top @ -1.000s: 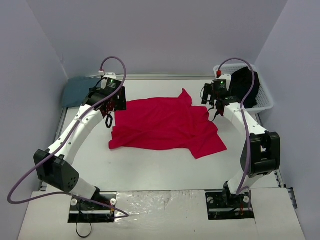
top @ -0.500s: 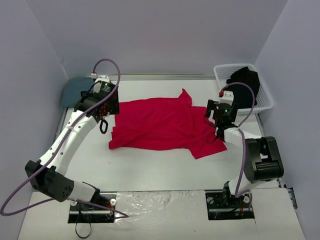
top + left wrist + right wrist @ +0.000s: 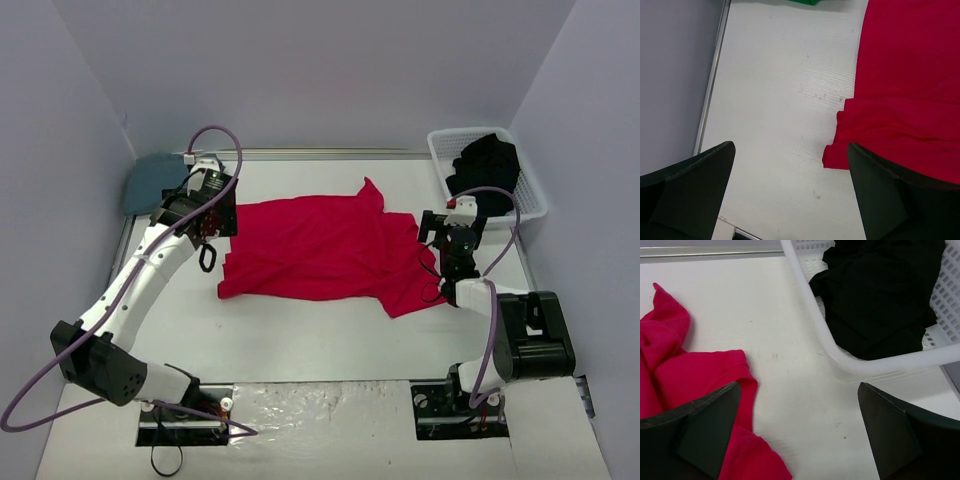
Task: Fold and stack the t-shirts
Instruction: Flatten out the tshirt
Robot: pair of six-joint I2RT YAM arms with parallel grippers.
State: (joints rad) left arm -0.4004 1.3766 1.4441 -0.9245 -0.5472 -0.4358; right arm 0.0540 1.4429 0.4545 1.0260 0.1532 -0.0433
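Pale lilac walls close in a white counter (image 3: 300, 330). The red t-shirt (image 3: 325, 250) lies spread and rumpled across its middle, one corner peaking toward the back. The slate blue-grey t-shirt (image 3: 150, 180) sits in the back left corner. The black t-shirt (image 3: 485, 165) is heaped in the white slatted basket (image 3: 530, 200) at the back right.

The left arm reaches long from its base, wrist bent down. Its end effector (image 3: 790, 150) hangs released and wide over bare counter, just beside the red shirt's left hem.

The right arm is folded tight, elbow low near its base. Its end effector (image 3: 800, 390) is also spread and holds nothing, between the red shirt's right edge and the basket.
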